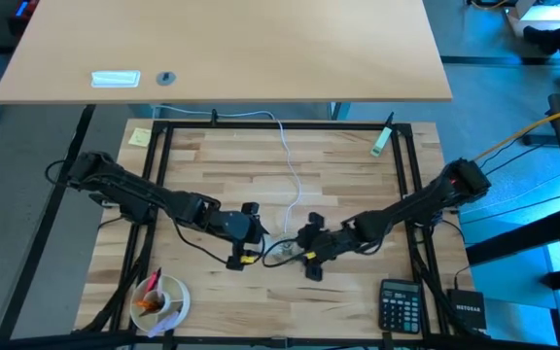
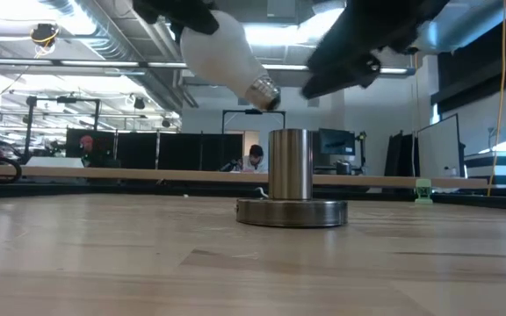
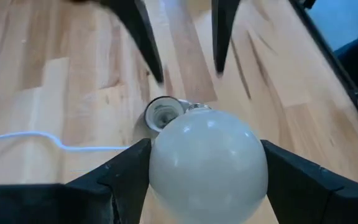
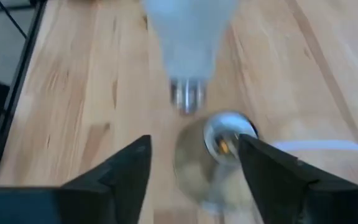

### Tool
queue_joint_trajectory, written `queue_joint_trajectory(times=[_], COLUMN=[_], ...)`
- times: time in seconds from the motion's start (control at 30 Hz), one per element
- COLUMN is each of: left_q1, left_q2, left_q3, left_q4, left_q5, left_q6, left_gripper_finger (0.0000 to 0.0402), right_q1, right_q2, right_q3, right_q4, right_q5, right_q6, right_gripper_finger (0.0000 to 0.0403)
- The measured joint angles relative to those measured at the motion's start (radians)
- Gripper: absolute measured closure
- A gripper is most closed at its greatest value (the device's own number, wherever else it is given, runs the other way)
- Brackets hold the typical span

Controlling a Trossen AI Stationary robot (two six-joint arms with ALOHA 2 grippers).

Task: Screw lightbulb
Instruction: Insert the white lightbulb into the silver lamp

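Observation:
The white pear-shaped lightbulb is held by my left gripper above the table. It is tilted, and its silvery screw base points down toward the open top of the grey metal socket. The base is just above and beside the socket. The socket stands upright on its round disc on the wooden table. My right gripper is open and hovers over the socket from the other side, its fingers clear of socket and bulb. The socket's white cord runs toward the far edge. My left gripper pinches the bulb's round glass end between its two fingers, one on each side of the widest part. The fingers slant downward toward the table's right. The bulb is lifted clear, tilted, with its screw base pointing away from the gripper toward the socket.
A calculator and a black box lie at the near right. A white bowl holding small items sits at the near left. A yellow note and a green item lie along the far edge.

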Motion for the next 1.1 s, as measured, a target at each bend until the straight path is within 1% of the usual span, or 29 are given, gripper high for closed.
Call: queue_joint_trajectory(times=[0.1,0.13,0.2,0.23,0.33,0.43,0.53,0.63,0.77,0.83,1.0,1.1], left_q1=[0.0,0.001,0.001,0.001,-0.005,-0.014,-0.019,-0.019,-0.019,-0.019,-0.016,-0.016], left_q2=[-0.002,-0.002,-0.002,-0.003,-0.003,-0.003,-0.003,-0.003,-0.003,-0.003,-0.003,-0.003], left_q3=[0.047,0.061,0.083,0.096,0.125,0.135,0.136,0.136,0.136,0.136,0.136,0.136], left_q4=[-0.077,-0.091,-0.118,-0.137,-0.206,-0.241,-0.244,-0.243,-0.237,-0.239,-0.249,-0.278], left_q5=[-0.028,-0.029,-0.031,-0.032,-0.034,-0.06,-0.066,-0.067,-0.079,-0.092,-0.099,-0.102], left_q6=[-0.01,-0.019,-0.034,-0.047,-0.079,-0.112,-0.14,-0.165,-0.199,-0.213,-0.251,-0.257], left_gripper_finger=[0.0146,0.0146,0.0146,0.0146,0.0146,0.0146,0.0147,0.0147,0.0147,0.0147,0.0147,0.0147], right_q1=[0.007,0.016,0.034,0.04,0.041,0.032,0.032,0.032,0.002,-0.018,-0.06,-0.068], right_q2=[-0.048,-0.053,-0.054,-0.051,-0.033,0.006,0.082,0.165,0.276,0.315,0.372,0.387], right_q3=[0.0,-0.006,-0.054,-0.095,-0.262,-0.429,-0.521,-0.529,-0.498,-0.477,-0.421,-0.407], right_q4=[-0.101,-0.111,-0.059,-0.003,0.275,0.641,0.905,1.014,1.126,1.188,1.192,1.191], right_q5=[0.008,0.034,0.099,0.12,0.136,0.163,0.167,0.173,0.168,0.149,0.092,0.068], right_q6=[0.012,0.005,-0.038,-0.053,-0.069,-0.071,-0.109,-0.158,-0.202,-0.228,-0.265,-0.274], right_gripper_finger=[0.013,0.0124,0.0118,0.0116,0.0115,0.0115,0.0115,0.0115,0.0114,0.0114,0.0115,0.0123])
